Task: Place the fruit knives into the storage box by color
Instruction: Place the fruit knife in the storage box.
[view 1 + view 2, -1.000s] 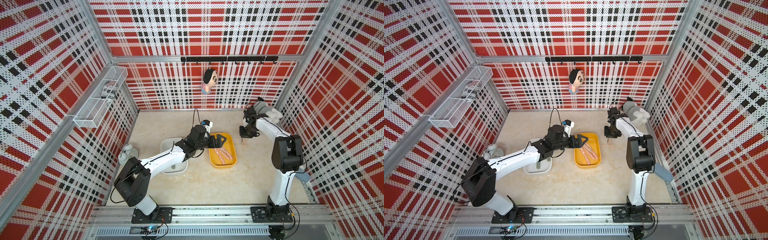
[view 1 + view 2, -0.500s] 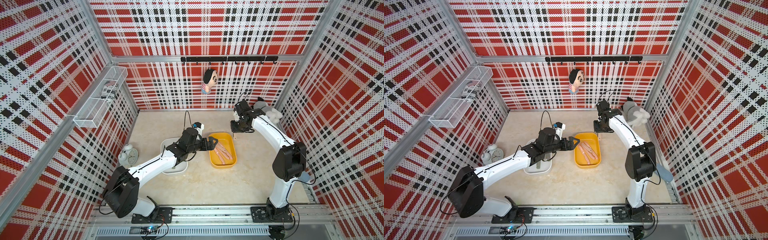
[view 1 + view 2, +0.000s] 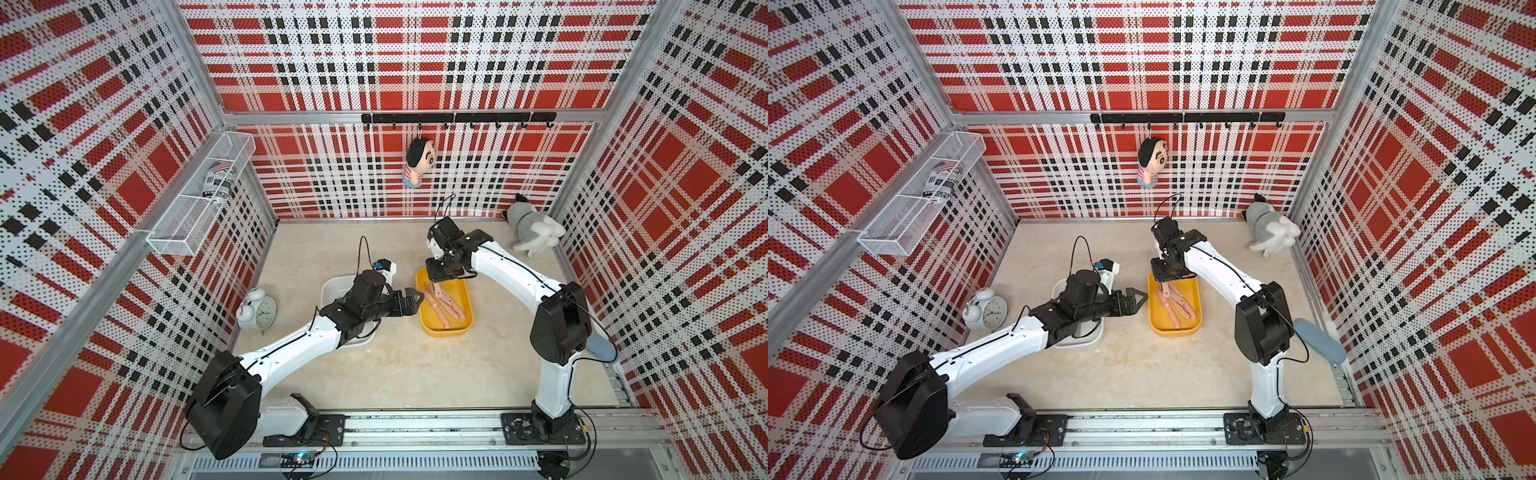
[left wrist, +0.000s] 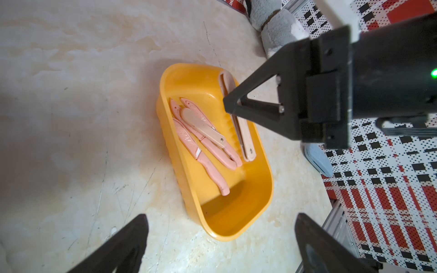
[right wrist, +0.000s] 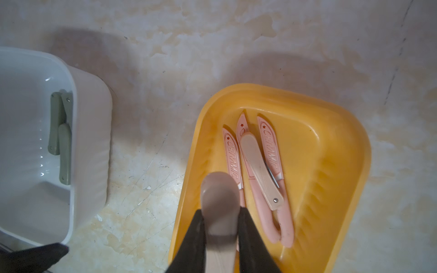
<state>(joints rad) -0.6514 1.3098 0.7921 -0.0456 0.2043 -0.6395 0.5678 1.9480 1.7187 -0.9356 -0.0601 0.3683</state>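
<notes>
The yellow box [image 3: 446, 331] lies on the beige table [image 3: 395, 365]. The right gripper [image 5: 221, 227] hangs over the end of the yellow box nearest the back wall, jaws pinched on a held knife [image 5: 218, 193]. This is a pale pink-beige folded one, roughly upright with its lower end inside the yellow box, and I cannot tell whether that end touches the bottom. In the left wrist view the same held knife [image 4: 246, 139] runs past the black tip of the right gripper [image 4: 233, 104]. On the floor of the yellow box lie three salmon-pink knives [image 5: 269, 151] in lettered sheaths, side by side, with a beige folded knife [image 5: 260, 170] resting across them. The left gripper [image 3: 417, 297] hovers just beside the yellow box, on the long side that faces the white box [image 5: 94, 141], fingers [image 4: 127, 238] spread wide with nothing between them. The white box stands near that same side and holds the grey-green knives [image 5: 59, 132], bunched against its wall closest to the yellow box. An alarm clock [image 3: 257, 311] stands beyond the white box
</notes>
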